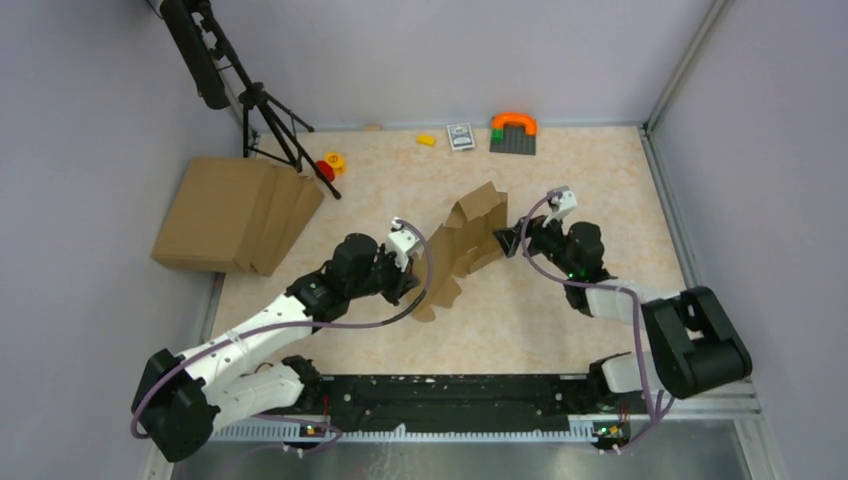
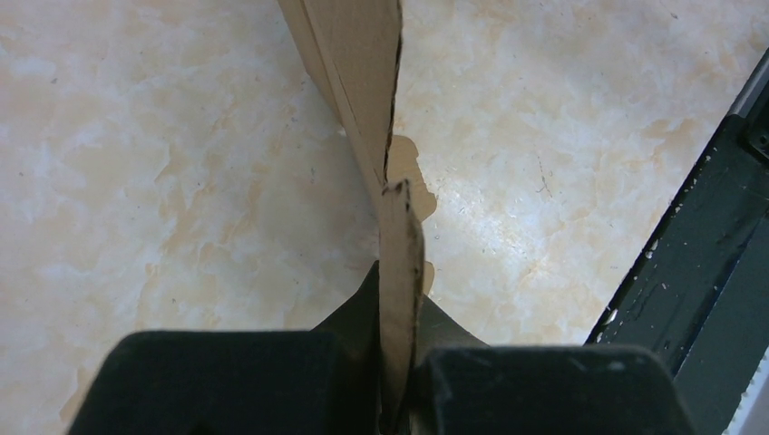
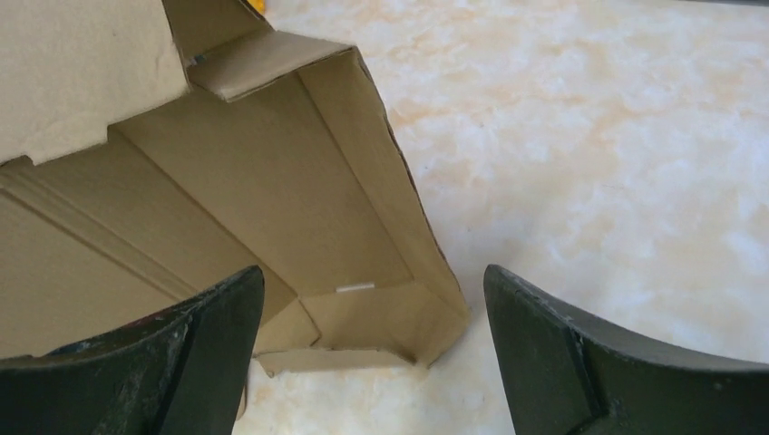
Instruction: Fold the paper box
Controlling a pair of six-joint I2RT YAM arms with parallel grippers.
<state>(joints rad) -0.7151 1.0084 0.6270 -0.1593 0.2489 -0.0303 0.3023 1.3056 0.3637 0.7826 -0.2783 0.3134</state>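
Nearest me, the left gripper (image 1: 408, 283) is pinching a flap at the near-left end of the paper box (image 1: 468, 235). In its wrist view the fingers (image 2: 245, 381) are pressing tight on a thin cardboard edge standing upright between them. The box is sitting half-formed and tilting in the middle of the table (image 1: 600, 190), its open inside facing the right gripper (image 1: 505, 240). That gripper is hanging released just right of the box, jaws spread wide and gripping nothing. Its wrist view is showing the box's corner between its fingers (image 3: 580, 362). Left of the box, a pile of flat cardboard (image 1: 235, 212) is lying. Beyond the box, a grey plate with an orange arch (image 1: 513, 133), a small card (image 1: 460, 136) and a yellow piece (image 1: 426, 140) are sitting by the far wall.
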